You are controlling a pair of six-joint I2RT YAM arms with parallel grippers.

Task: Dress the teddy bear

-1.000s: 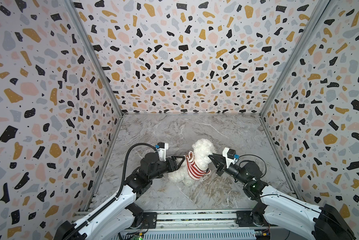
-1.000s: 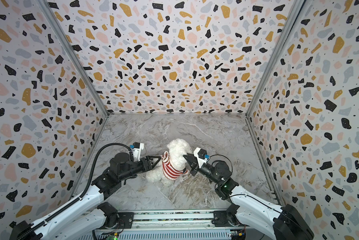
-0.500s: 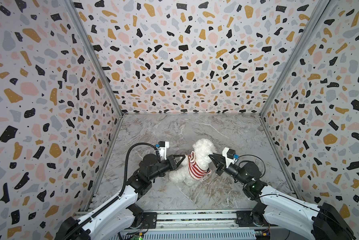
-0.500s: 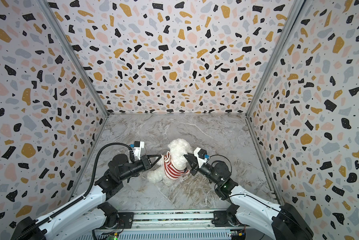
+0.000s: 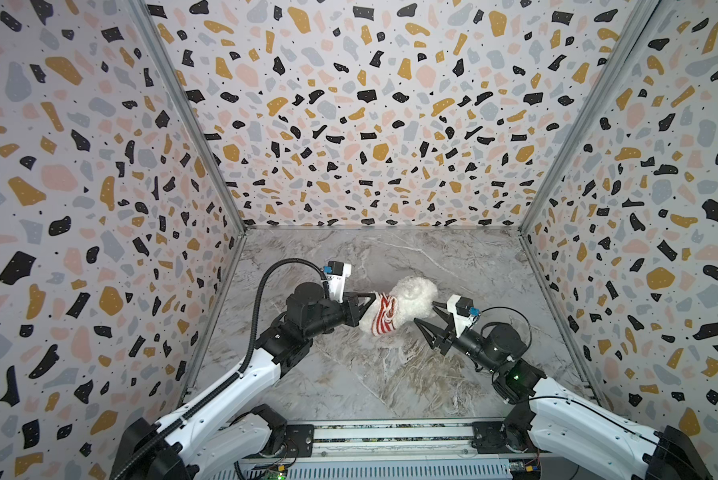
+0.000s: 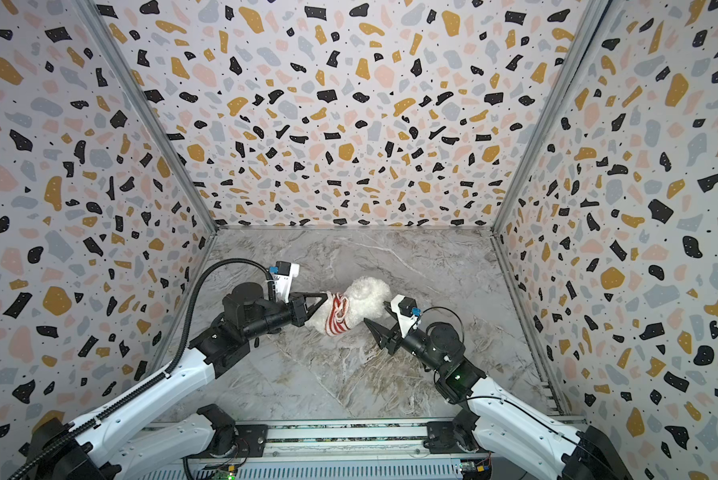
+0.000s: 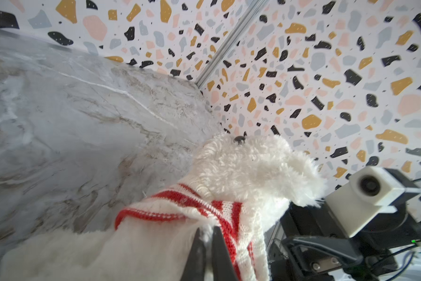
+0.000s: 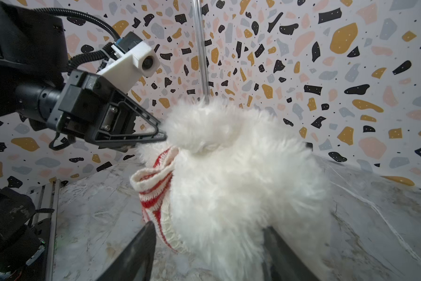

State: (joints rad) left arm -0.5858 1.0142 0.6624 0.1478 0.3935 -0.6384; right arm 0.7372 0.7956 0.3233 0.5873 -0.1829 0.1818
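Right claw (image 5: 424,313) opened beside teddy bear (image 5: 416,293); left claw (image 5: 373,296) pinches sweater (image 5: 384,322).

text anywhere: nope, nothing I can actually read
walls (image 5: 370,104): just coloured blotches and dots, no letters or numbers
white camera boxes (image 8: 131,63): plain housing, no brand name or sticker I can make out
little boards by the front rail (image 6: 471,465): way too small to tell if there's any print on them
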